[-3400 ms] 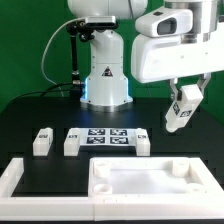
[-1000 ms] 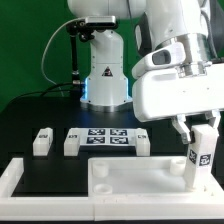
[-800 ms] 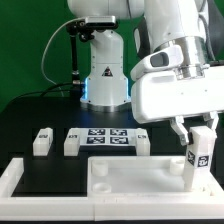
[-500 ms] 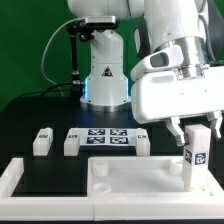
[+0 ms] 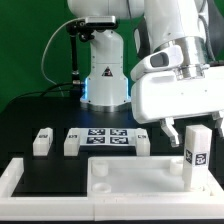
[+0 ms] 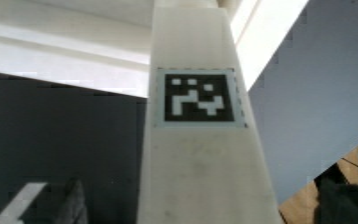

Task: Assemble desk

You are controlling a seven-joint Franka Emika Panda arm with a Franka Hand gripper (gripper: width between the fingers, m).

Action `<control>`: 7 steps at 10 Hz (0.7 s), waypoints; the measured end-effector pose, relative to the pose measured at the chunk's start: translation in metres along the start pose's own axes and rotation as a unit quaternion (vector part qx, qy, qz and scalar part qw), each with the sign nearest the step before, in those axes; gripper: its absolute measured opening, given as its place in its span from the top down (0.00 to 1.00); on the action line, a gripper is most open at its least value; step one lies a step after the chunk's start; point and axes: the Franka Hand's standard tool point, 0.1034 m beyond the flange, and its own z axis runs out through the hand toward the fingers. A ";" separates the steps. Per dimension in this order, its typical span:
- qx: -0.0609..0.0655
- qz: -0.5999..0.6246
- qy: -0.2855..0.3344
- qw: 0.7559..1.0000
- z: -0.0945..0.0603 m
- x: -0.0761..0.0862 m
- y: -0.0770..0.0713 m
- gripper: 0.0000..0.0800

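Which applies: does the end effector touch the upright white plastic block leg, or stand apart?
Apart. In the exterior view, dark background separates the leg from the visible finger of the end effector; the wrist view shows no finger against it.

The room light is bright and even, and it seems to come from above. The arm (image 5: 175, 95) shines white, and its edges are easy to see. The black surface (image 5: 30, 115) looks very dark and flat. Shadows are soft and grey. In the wrist view the leg (image 6: 202, 160) is very close and fuzzy. Its tag (image 6: 201, 97) has soft edges, and everything behind it is blurred.
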 end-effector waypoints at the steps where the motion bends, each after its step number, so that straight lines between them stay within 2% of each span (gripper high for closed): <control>1: 0.000 0.000 0.000 1.000 0.000 0.000 0.000 0.19; 3: 0.005 0.003 -0.023 1.000 -0.004 0.001 0.001 0.19; 4: 0.009 0.006 -0.042 0.999 -0.009 0.008 0.005 0.19; 5: 0.009 0.009 -0.049 0.999 -0.006 0.007 0.007 0.19; 7: 0.028 0.020 -0.111 0.993 -0.002 -0.001 -0.002 0.19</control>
